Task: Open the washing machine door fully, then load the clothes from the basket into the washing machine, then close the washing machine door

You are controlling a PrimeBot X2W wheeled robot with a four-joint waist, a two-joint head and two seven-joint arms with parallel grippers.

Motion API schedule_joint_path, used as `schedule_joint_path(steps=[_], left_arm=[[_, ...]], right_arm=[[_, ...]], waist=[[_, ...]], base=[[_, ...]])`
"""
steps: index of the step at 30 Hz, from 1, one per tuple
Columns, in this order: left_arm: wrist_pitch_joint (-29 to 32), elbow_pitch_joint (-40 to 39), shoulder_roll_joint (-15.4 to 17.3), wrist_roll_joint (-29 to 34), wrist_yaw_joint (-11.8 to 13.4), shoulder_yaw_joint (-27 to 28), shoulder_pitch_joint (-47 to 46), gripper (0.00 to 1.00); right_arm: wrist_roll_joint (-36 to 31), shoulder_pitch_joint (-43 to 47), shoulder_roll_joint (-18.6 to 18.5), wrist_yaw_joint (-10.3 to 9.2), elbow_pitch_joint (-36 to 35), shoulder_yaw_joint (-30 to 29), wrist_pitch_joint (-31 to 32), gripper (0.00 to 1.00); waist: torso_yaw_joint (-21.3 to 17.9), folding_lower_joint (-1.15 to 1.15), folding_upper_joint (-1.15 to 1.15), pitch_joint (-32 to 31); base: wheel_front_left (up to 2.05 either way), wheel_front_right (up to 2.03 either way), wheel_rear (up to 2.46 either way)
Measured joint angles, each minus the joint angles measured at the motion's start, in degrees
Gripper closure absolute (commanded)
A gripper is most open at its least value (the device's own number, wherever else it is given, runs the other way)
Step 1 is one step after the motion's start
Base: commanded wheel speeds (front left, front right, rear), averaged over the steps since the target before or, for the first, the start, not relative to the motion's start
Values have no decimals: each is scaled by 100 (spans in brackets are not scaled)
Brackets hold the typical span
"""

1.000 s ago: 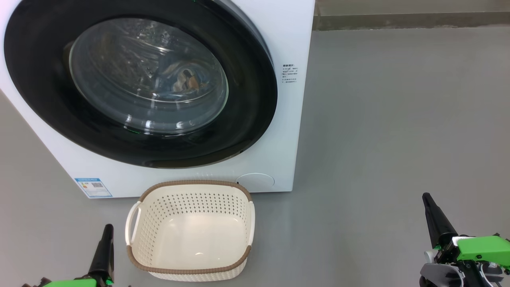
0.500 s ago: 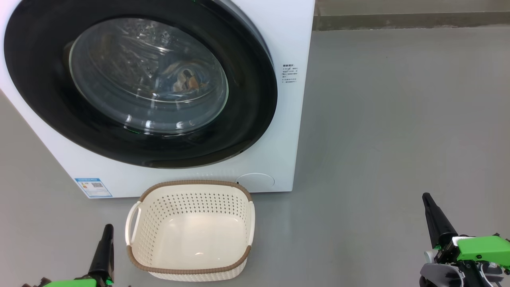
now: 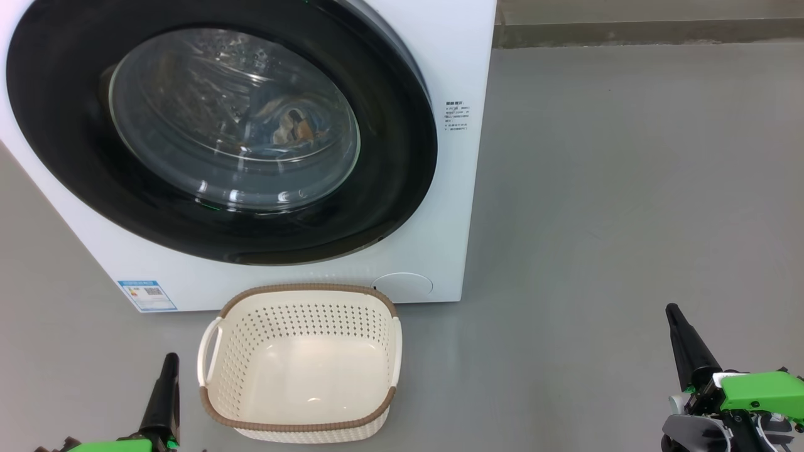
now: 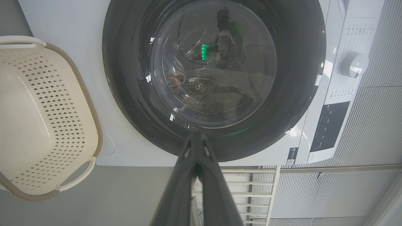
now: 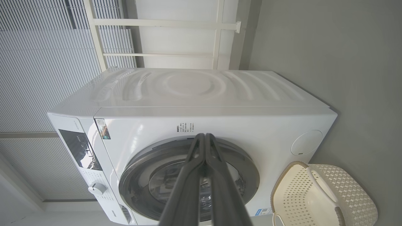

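Head view: washing machine door (image 3: 220, 132) looks closed on the clothes (image 3: 292, 129) inside, basket (image 3: 301, 289) empty on the floor (image 3: 597, 188) just before it, left gripper (image 3: 169, 361) and right gripper (image 3: 673, 312) both pinched together empty; a gentle push would confirm latching.

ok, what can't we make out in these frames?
- Door: head view, top cut off by the frame edge.
- Clothes: head view, one blue-orange patch behind reflective glass; count unclear.
- Side label: head view, print too small.
- Basket: left wrist view, cut off at left edge.
- Door centre: right wrist view, behind the right gripper.
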Motion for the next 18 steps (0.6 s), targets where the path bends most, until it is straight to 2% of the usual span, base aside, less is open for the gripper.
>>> schedule_joint_path(steps=[18], left_arm=[[0,0,0,0,0,0,0,100]], right_arm=[[0,0,0,0,0,0,0,100]], waist=[[0,0,0,0]], base=[[0,0,0]])
